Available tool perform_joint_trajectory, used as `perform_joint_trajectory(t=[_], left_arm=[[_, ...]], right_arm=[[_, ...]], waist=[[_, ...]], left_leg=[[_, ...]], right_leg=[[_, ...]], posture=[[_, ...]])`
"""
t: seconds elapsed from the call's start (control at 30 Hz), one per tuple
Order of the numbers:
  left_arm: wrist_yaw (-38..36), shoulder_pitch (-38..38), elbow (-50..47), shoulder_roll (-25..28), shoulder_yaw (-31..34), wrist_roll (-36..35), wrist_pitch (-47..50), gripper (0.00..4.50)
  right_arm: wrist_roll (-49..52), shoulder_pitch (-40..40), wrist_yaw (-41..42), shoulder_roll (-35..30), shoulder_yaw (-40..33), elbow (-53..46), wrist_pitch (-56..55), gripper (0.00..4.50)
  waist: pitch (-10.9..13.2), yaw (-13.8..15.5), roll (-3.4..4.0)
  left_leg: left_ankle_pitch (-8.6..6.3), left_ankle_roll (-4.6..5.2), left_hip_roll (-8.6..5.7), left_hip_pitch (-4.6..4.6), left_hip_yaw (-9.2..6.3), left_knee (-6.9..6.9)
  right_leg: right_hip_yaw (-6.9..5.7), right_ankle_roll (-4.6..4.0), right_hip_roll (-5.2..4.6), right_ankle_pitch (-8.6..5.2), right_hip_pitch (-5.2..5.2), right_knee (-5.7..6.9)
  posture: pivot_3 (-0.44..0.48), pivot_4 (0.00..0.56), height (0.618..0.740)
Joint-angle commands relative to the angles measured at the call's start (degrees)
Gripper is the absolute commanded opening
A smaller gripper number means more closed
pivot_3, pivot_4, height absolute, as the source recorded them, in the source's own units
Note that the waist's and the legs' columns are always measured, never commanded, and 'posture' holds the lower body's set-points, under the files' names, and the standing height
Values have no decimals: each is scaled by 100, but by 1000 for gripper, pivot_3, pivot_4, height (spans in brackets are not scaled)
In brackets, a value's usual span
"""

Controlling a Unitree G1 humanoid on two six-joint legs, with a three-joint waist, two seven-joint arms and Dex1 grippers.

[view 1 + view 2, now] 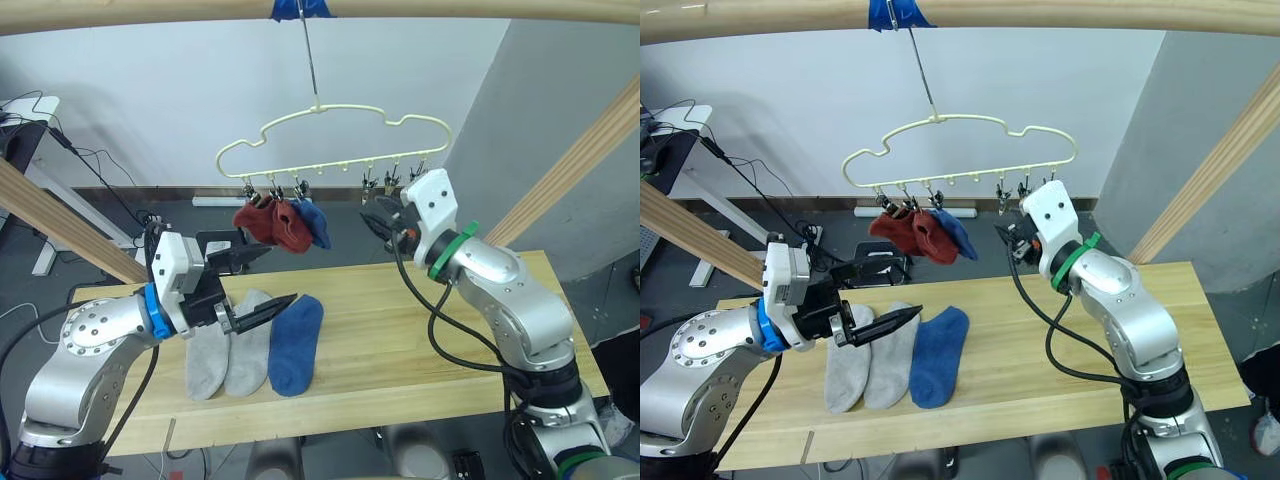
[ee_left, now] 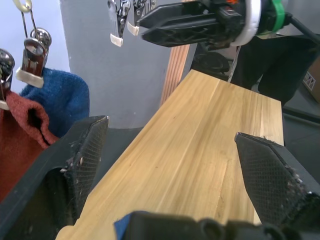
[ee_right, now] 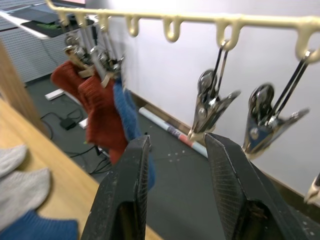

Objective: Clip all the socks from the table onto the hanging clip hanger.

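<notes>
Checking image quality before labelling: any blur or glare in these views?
Right wrist view: the clips look soft and smeared, the hung socks too. Left wrist view: the clip shows bright glints. Left eye view: even light, the table shows no glare.

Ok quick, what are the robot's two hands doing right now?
Left gripper: fingers open, holding nothing, above the socks on the table.
Right gripper: fingers open, empty, up by the hanger's clips.

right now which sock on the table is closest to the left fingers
The grey sock lying in the middle, between the other grey sock and the blue sock; the open left gripper hangs right above its top.
</notes>
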Motion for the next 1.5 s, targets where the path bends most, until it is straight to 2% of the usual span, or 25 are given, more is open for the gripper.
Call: perform_joint_trajectory(t=[0.03, 1.1, 1.5], left_arm=[[-16, 12, -111, -1, 45, 0, -77, 4500], [109, -116, -200, -26, -78, -14, 111, 4500], [193, -76, -250, -61, -126, -6, 123, 4500]], right_arm=[[-194, -248, -261, 228, 17, 100, -98, 1791], [-494, -767, -552, 1191, -34, 874, -495, 1791], [-557, -814, -657, 1366, -88, 966, -709, 1791]], waist=[[0, 1, 0], [2, -43, 2], [2, -47, 3]], left_leg=[[0, 0, 0, 0, 1, 0], [0, 0, 1, -2, -9, -7], [0, 0, 1, -3, -14, -8]], right_leg=[[1, 0, 0, 0, -1, 0], [2, 0, -1, 0, -6, -3], [2, 0, -2, 0, -7, -4]], posture=[[-172, 301, 737], [-162, 295, 737], [-162, 295, 737]])
